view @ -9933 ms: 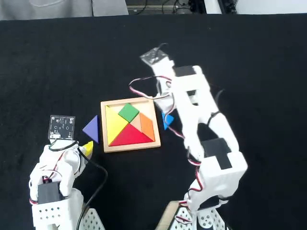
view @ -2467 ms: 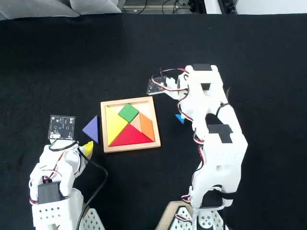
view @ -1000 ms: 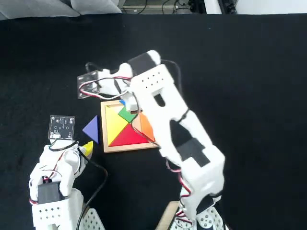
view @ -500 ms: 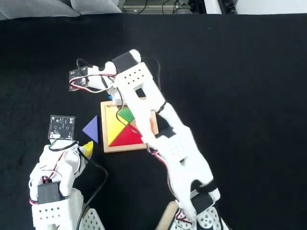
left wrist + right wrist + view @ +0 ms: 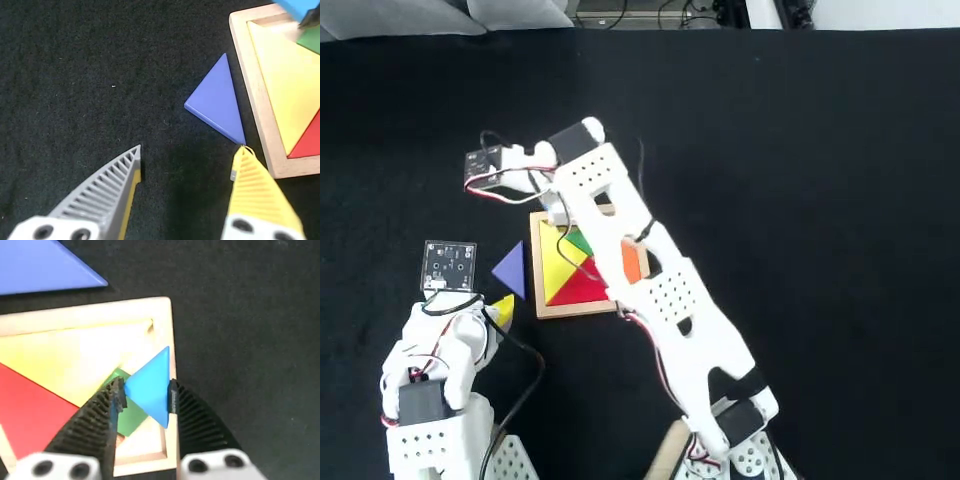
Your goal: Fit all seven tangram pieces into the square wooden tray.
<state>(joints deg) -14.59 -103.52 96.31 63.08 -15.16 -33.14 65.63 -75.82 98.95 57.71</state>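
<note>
Right gripper (image 5: 145, 390) clamps a light blue triangle (image 5: 152, 380) over one corner of the square wooden tray (image 5: 85, 317) (a green piece (image 5: 132, 416) lies beneath). Left gripper (image 5: 190, 148) rests, jaws apart, near a violet-blue triangle (image 5: 217, 102) just beside the tray.

**Q:** What sort of place do we classify this as?

**A:** We classify it as a robotics test bench, in a lab or a hobby workshop; we cannot tell which.

**Q:** Which features do we rely on?

**A:** We note a table (image 5: 860, 200) covered in black cloth. The white left arm (image 5: 430, 390) and right arm (image 5: 660, 300) are mounted at its near edge, with exposed wiring (image 5: 540, 365). A wooden tray (image 5: 570, 310) serves as the workpiece, and loose cables (image 5: 695, 12) lie beyond the far edge.
</note>
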